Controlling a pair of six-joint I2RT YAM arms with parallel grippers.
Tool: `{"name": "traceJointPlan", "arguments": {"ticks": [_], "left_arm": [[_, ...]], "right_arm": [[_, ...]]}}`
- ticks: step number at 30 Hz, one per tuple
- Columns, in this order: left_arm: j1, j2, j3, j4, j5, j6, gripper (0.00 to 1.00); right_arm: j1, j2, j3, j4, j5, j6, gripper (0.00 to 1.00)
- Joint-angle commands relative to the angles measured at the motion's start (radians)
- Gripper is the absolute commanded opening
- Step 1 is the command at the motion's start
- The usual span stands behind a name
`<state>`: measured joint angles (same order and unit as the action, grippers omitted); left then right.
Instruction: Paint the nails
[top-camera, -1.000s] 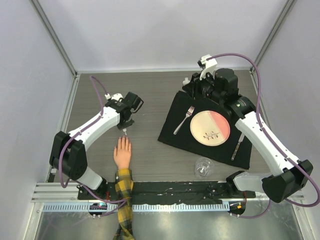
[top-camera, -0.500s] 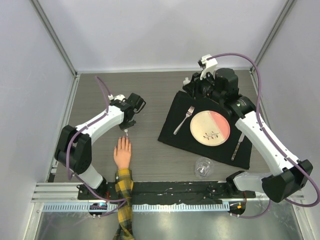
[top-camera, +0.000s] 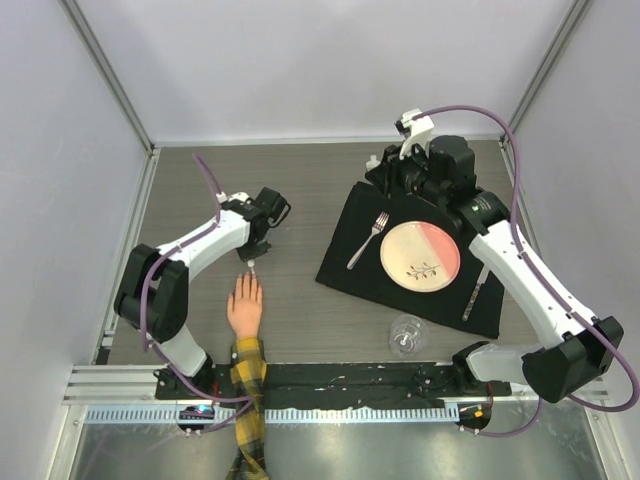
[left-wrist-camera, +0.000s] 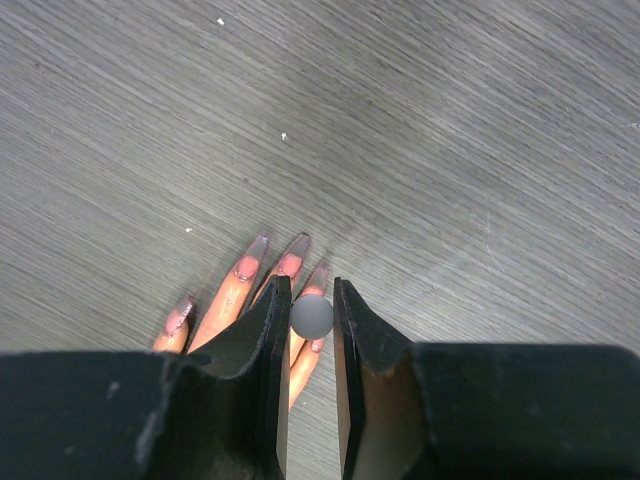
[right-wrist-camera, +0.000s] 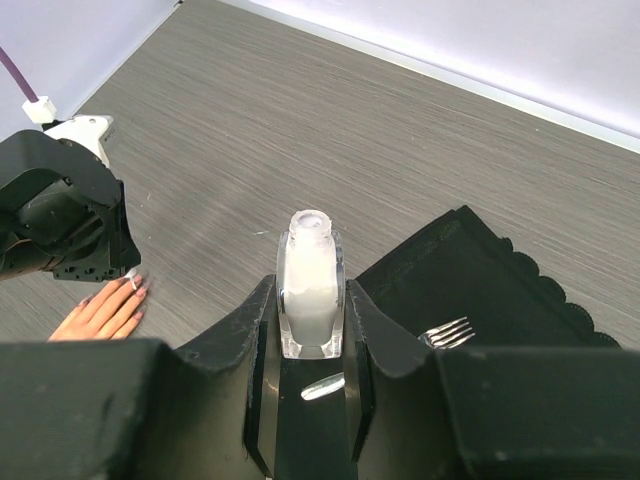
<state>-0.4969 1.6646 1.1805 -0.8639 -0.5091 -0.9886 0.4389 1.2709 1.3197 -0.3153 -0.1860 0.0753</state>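
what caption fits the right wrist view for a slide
Right gripper shut on an uncapped white polish bottle, fake hand beyond at left.

Lighting is bright, diffuse and overhead. Shadows on the table (top-camera: 300, 190) are faint. In the left wrist view the fingers (left-wrist-camera: 262, 390) and the grey round object (left-wrist-camera: 311, 316) are sharp. The white bottle (right-wrist-camera: 311, 295) is washed out.

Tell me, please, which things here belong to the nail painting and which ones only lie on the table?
For the job: fake hand and its nails; round grey cap, probably the brush, in the left gripper; white polish bottle in the right gripper.
Just lying about: black mat, plate, fork, knife, glass.
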Motion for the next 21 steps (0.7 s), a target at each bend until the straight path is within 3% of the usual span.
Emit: {"name": "traceJointPlan", "arguments": {"ticks": [1,21], "left_arm": [[0.011,0.007,-0.001,0.017,-0.014,-0.024,0.00],[0.015,0.027,-0.009,-0.007,-0.003,-0.047,0.00]], "right_arm": [[-0.008,0.002,0.029,0.050,-0.013,0.000,0.00],[-0.009,0.008,0.024,0.050,-0.021,-0.005,0.00]]}}
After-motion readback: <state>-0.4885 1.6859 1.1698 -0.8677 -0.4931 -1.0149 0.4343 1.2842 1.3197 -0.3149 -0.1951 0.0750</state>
